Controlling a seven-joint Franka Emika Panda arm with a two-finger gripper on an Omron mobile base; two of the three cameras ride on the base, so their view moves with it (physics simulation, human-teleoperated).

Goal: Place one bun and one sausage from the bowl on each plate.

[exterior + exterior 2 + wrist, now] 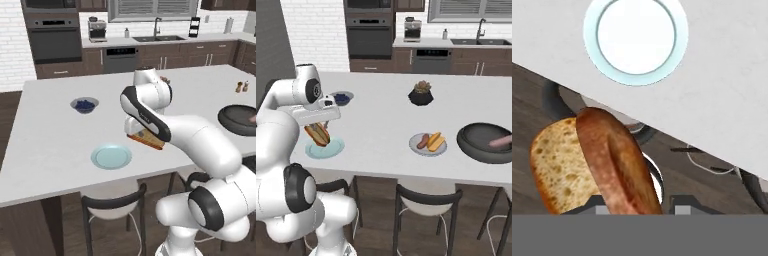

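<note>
The bun point(587, 165) fills the foreground of the hand view, pinched in the nearly closed claw point(320, 131) above the desk point(381, 120) edge. To place it well, carry it over the empty blue-green plate point(111, 156), centre it, lower, then release. The grey plate point(427, 144) holds 1 bun and 1 sausage; the dark bowl point(483, 145) holds 1 sausage point(500, 142).
</note>
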